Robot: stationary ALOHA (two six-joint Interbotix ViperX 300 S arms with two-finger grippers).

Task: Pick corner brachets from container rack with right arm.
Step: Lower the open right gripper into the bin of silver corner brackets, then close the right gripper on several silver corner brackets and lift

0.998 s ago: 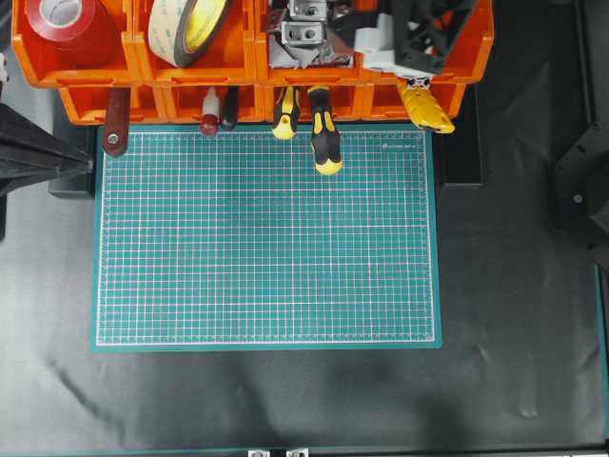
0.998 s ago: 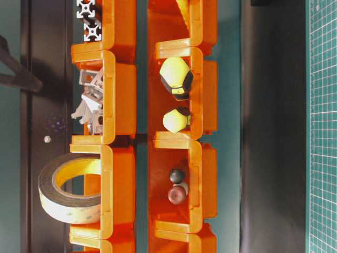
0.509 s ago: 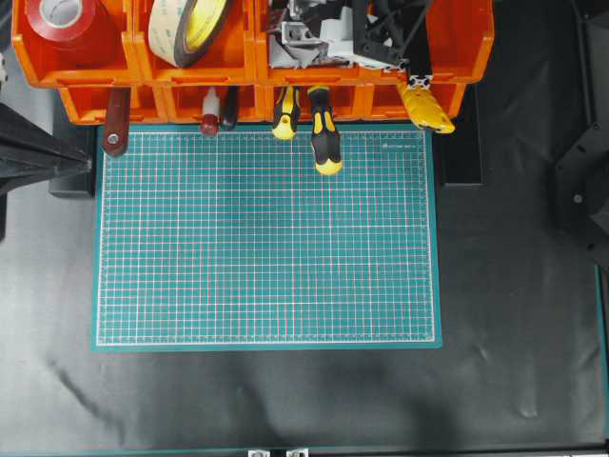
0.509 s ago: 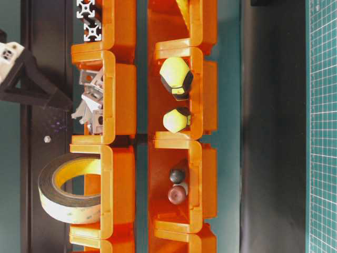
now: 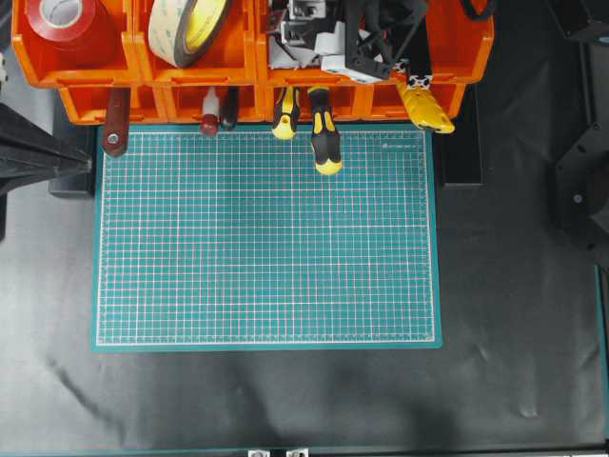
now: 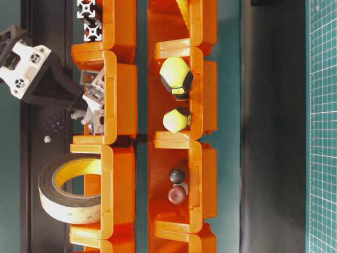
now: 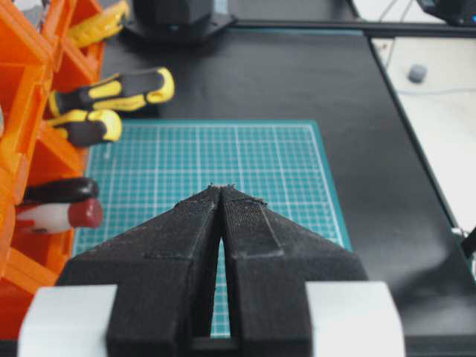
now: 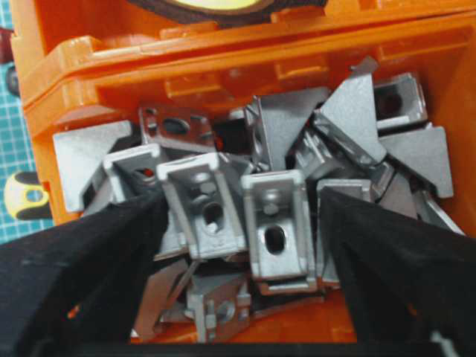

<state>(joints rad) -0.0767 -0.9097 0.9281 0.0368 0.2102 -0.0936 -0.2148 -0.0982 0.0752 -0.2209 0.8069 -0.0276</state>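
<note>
Orange container rack (image 8: 67,67) bin heaped with silver corner brachets (image 8: 275,223), right gripper (image 8: 242,245) spread wide over two upright ones, left gripper (image 7: 222,195) pressed closed above green mat (image 7: 275,160)

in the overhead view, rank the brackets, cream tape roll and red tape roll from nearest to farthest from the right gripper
1. Brackets: in the rack bin right under the right gripper, at its left edge.
2. Cream tape roll: one bin further left.
3. Red tape roll: leftmost bin, farthest away.
</note>
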